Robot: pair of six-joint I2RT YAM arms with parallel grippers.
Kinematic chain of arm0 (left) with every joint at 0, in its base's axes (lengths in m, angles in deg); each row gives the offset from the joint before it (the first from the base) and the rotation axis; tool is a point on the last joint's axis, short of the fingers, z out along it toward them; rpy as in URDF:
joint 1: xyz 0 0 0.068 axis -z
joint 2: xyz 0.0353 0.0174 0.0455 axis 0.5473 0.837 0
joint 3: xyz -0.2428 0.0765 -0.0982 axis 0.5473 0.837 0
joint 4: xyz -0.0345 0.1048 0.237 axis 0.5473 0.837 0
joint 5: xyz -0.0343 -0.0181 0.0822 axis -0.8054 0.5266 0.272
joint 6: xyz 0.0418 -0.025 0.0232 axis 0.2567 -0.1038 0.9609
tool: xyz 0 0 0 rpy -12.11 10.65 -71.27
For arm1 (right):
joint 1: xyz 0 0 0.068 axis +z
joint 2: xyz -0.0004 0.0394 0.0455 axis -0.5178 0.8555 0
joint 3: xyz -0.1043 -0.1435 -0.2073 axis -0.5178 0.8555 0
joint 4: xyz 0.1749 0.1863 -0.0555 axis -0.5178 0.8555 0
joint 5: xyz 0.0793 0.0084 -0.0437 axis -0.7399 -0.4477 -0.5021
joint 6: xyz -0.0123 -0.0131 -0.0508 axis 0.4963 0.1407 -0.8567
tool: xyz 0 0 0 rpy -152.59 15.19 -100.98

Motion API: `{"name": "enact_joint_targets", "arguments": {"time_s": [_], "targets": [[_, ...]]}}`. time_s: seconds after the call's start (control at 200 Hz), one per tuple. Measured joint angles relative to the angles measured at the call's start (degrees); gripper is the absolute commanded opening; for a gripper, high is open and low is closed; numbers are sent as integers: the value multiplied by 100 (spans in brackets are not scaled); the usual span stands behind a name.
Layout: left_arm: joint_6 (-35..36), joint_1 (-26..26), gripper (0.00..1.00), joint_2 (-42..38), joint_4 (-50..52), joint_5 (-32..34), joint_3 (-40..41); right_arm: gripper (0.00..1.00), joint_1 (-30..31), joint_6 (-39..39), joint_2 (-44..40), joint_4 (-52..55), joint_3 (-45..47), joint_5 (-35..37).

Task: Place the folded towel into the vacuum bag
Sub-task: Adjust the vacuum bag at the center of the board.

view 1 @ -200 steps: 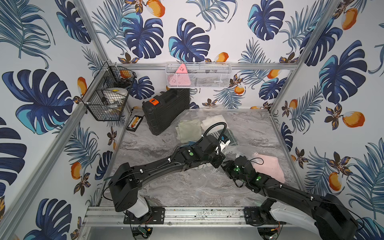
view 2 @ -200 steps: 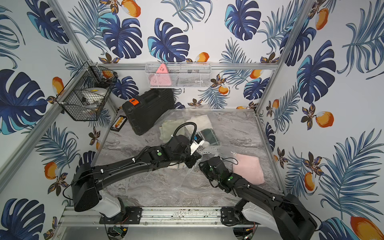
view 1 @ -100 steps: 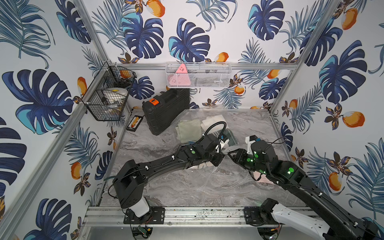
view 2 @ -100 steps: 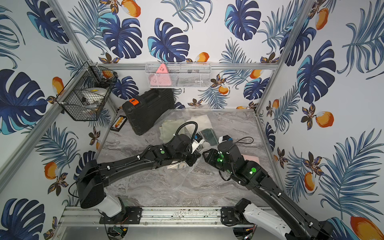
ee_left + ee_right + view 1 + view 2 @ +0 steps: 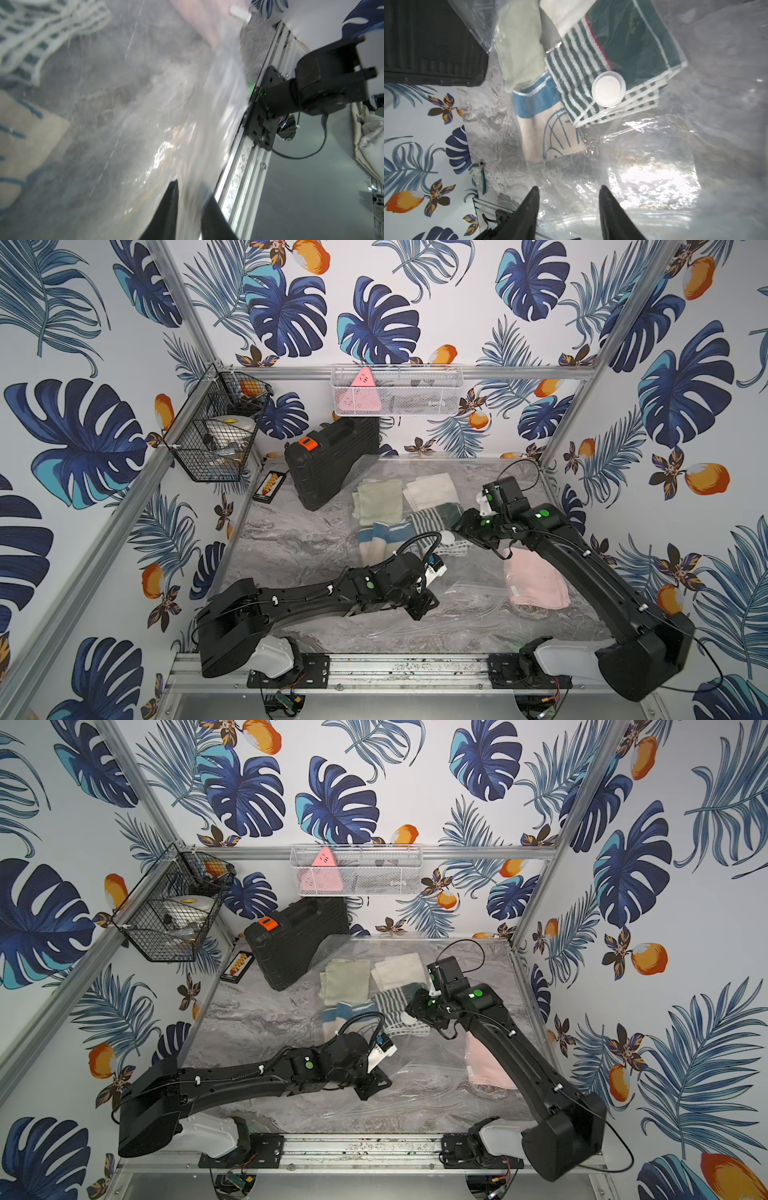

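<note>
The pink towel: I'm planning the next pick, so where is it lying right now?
In both top views the pink towel lies on the table's right side, toward the front, beside the vacuum bag.

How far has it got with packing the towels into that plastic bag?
Done: several folded towels already lie inside the vacuum bag, under its clear plastic. In hand: nothing; the left gripper and right gripper are both open over the plastic. Left: the pink towel lies beside the bag's mouth, seemingly outside, and has yet to go in.
</note>
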Motion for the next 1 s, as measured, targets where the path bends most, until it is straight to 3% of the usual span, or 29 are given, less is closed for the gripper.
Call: {"name": "enact_joint_targets", "arguments": {"time_s": [0.215,0.445,0.64,0.796,1.001], "targets": [[-205,-372,47,-708,330,149,374,48,341,-31,673,-892,855,-411],[-413,-859,47,-684,214,52,205,48,1399,485,1613,-2037,1602,-540],[-782,-1220,47,-485,-203,-17,422,47,1554,822,2011,-2726,1947,-809],[-970,-1445,49,-688,-7,219,520,49,1128,627,1314,-2409,1810,-1054],[-1392,-2166,58,-1115,1014,1123,496,59,-640,-208,205,-1399,1346,-1025]]}}
